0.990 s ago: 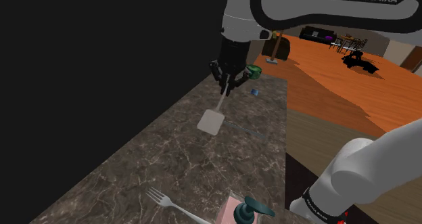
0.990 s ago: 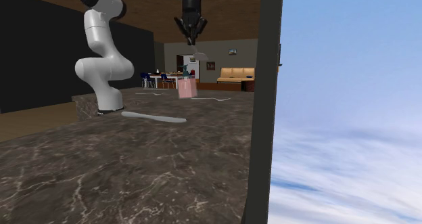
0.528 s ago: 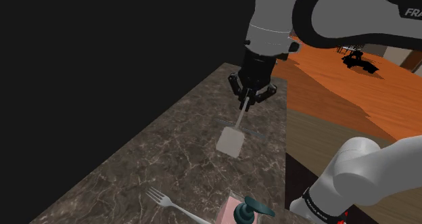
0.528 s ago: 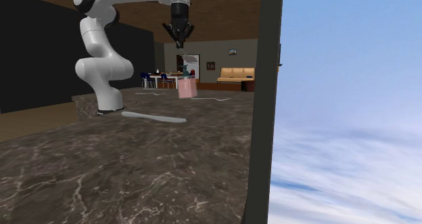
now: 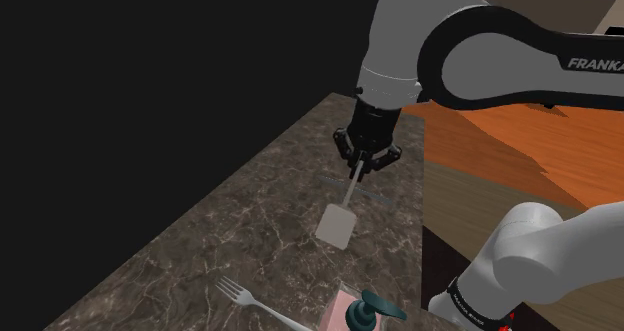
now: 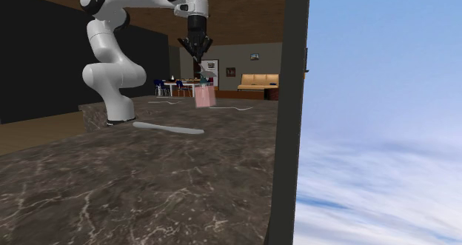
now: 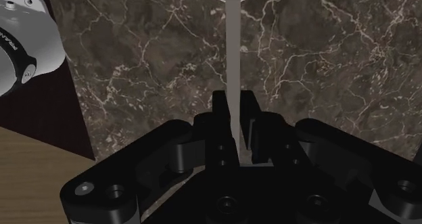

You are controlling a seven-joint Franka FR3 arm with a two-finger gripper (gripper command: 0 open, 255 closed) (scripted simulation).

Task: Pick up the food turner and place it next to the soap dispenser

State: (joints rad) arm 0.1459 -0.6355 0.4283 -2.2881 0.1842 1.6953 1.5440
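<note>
One white arm reaches over the dark marbled bench [image 5: 250, 229], and its single black gripper [image 5: 363, 161] points down at the surface. The two fingers [image 7: 220, 111] are clenched on the thin grey handle of the one food turner [image 7: 232, 53]. The wrist view shows the handle pinched between them and running straight out to the flared start of the blade.

In the shoulder view the food turner [image 5: 337, 224] hangs from the gripper with its flat pale blade lowest, tilted a little towards that view's left. It is held in the air above the middle of the bench. The second exterior view shows the gripper [image 6: 195, 51] well above the bench top, higher than the pump of the soap dispenser [image 6: 203, 95].

There is one soap dispenser [image 5: 358, 314], pink with a dark teal pump, standing at the bottom edge of the shoulder view near the arm's base. It is apart from the hanging blade. One silver fork [image 5: 250, 299] lies on the bench just beside the dispenser, on the shoulder view's left, tines pointing away from it. One thin grey strip [image 5: 375, 197] lies flat on the bench below the gripper.

Beyond the bench's far edge is a black area, and an orange floor [image 5: 520, 139] stretches off at the shoulder view's right.
</note>
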